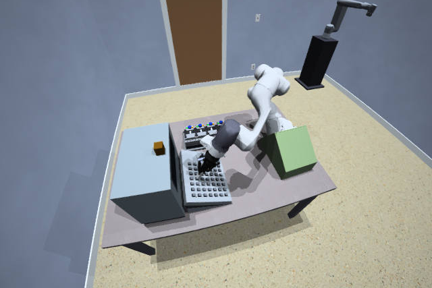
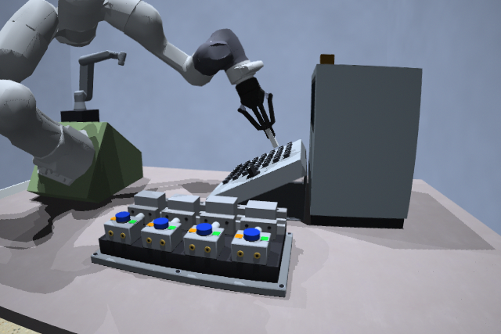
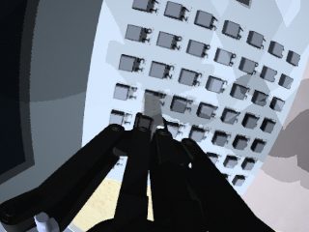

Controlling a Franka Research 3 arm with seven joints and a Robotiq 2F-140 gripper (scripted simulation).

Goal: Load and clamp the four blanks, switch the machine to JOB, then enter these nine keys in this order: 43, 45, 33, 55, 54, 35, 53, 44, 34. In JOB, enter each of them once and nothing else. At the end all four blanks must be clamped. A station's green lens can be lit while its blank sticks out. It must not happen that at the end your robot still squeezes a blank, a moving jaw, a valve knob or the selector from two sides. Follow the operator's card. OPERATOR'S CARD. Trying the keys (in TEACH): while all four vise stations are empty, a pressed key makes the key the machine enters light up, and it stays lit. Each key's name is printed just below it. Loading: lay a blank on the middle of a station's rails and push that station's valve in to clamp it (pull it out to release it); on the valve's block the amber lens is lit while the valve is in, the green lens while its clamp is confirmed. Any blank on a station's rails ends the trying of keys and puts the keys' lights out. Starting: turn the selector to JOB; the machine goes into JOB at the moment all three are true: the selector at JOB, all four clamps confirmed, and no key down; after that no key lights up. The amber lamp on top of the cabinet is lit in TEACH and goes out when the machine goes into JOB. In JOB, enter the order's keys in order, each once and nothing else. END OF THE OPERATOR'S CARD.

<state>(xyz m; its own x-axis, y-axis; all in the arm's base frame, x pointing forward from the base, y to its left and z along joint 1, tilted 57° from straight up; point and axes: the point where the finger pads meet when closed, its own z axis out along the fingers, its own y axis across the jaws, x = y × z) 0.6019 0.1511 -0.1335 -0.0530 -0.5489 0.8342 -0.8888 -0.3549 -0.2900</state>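
My gripper (image 1: 200,175) (image 2: 275,145) (image 3: 149,106) is shut and empty. Its tips are at a key in the second column from the cabinet side; whether they touch or press it I cannot tell. The sloping key panel (image 1: 186,197) (image 2: 263,180) (image 3: 98,72) shows no lit key; key names are not legible. The dark selector (image 2: 251,171) stands on its near side, its setting unclear. Four stations show blue valves (image 2: 122,217) (image 2: 160,223) (image 2: 204,229) (image 2: 251,234) with amber and green lenses lit. Pale blocks (image 2: 149,199) (image 2: 221,206) stand behind the valves; exact seating is unclear.
The grey cabinet (image 1: 139,166) (image 2: 365,140) stands right beside the panel. Its amber lamp (image 1: 158,148) (image 2: 326,59) on top looks dull and unlit. The station base (image 2: 226,281) lies beside the panel. A green sloped block (image 1: 296,152) (image 2: 121,160) stands near the arm's base.
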